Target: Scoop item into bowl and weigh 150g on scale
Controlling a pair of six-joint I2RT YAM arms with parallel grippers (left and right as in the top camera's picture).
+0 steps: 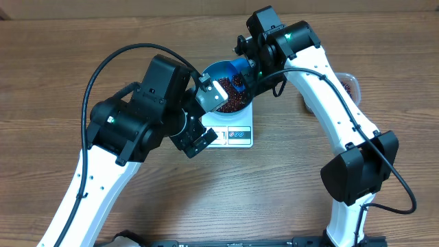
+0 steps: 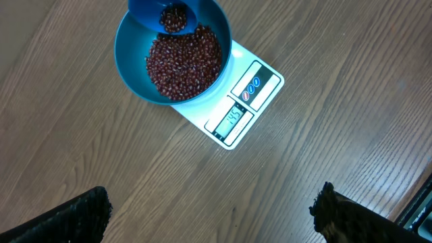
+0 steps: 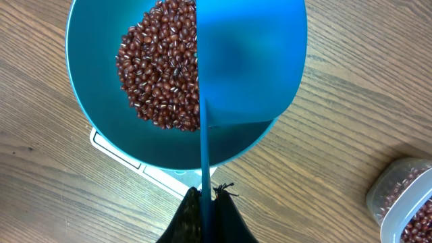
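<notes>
Overhead: the bowl is sitting on the scale, with the right gripper clamping the scoop over it. Left wrist: the left gripper is hanging wide open, well apart from the bowl of beans. Right wrist: the scoop's handle is running straight ahead over the bowl.

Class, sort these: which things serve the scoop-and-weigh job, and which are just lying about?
In the job: beans, blue bowl, scale, scoop, right pincer gripping it, bean tub.
Idle: left pincer, open and empty.
</notes>
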